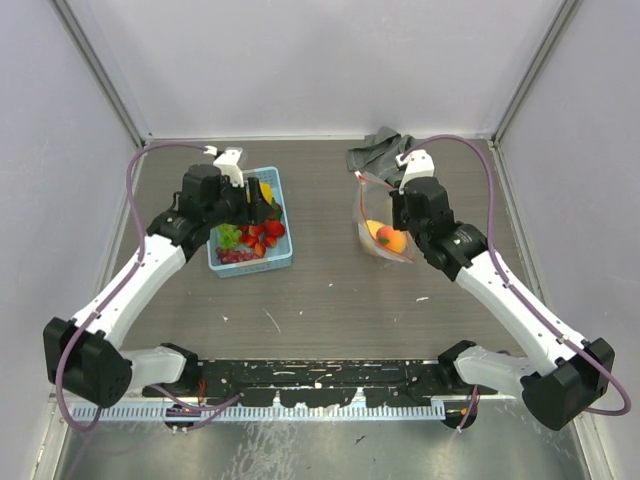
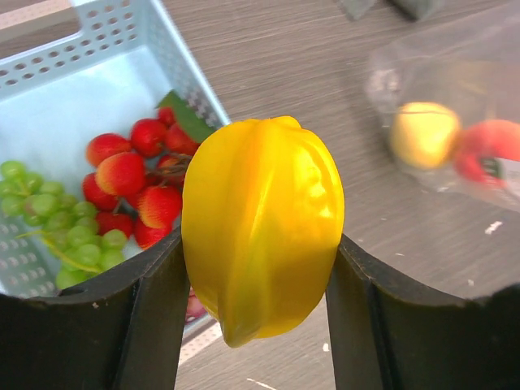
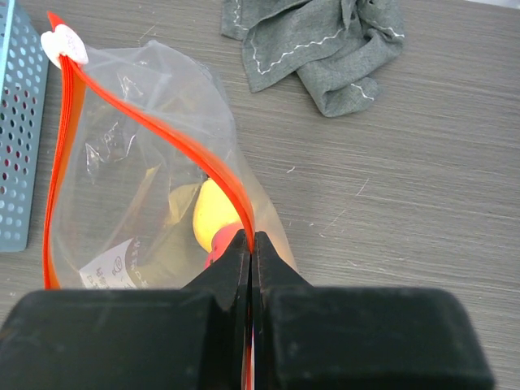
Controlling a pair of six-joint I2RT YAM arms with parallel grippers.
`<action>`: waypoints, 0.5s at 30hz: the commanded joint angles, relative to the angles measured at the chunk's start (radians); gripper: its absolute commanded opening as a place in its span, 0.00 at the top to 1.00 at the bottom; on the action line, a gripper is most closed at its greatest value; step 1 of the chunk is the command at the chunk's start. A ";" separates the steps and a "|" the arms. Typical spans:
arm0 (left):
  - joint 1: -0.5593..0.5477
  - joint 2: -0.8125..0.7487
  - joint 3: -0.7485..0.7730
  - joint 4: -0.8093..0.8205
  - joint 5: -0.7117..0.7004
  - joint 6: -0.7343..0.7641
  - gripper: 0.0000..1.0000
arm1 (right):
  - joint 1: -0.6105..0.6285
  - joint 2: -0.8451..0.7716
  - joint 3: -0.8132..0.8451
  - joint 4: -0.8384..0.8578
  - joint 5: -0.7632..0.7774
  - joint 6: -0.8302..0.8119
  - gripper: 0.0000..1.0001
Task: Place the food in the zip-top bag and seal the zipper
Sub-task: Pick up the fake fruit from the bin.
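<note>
Left pincer (image 2: 258,260) is clamped across the star fruit (image 2: 260,211), over the basket (image 2: 106,73) rim. Strawberries (image 2: 122,175) and grapes (image 2: 73,231) lie inside the basket. Right pincer (image 3: 250,244) is pinched tight on the zipper (image 3: 162,130), lifting one lip of the bag (image 3: 138,187). The bag sits on the surface (image 3: 406,203), well apart from my left arm, with a peach (image 1: 392,241) already in it. Risks: the mouth gapes narrowly, so the star fruit may snag the zipper and drag the thin film out of my right grip. The star fruit is ridged, so a bump could squeeze it free. With only one lip held, the bag may fold closed.
</note>
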 commanded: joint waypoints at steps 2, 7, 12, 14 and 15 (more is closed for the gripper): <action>-0.056 -0.095 -0.024 0.131 0.097 -0.087 0.80 | 0.027 -0.024 0.046 0.031 -0.024 0.041 1.00; -0.099 -0.129 -0.022 0.163 0.149 -0.168 0.81 | 0.057 -0.011 0.044 0.035 -0.022 0.056 1.00; -0.163 -0.136 -0.020 0.241 0.210 -0.285 0.82 | 0.097 -0.006 0.039 0.054 -0.007 0.077 1.00; -0.203 -0.128 -0.014 0.268 0.210 -0.316 0.82 | 0.114 -0.004 0.039 0.060 0.007 0.088 1.00; -0.225 -0.123 -0.013 0.284 0.204 -0.329 0.82 | 0.122 -0.003 0.039 0.064 0.014 0.092 1.00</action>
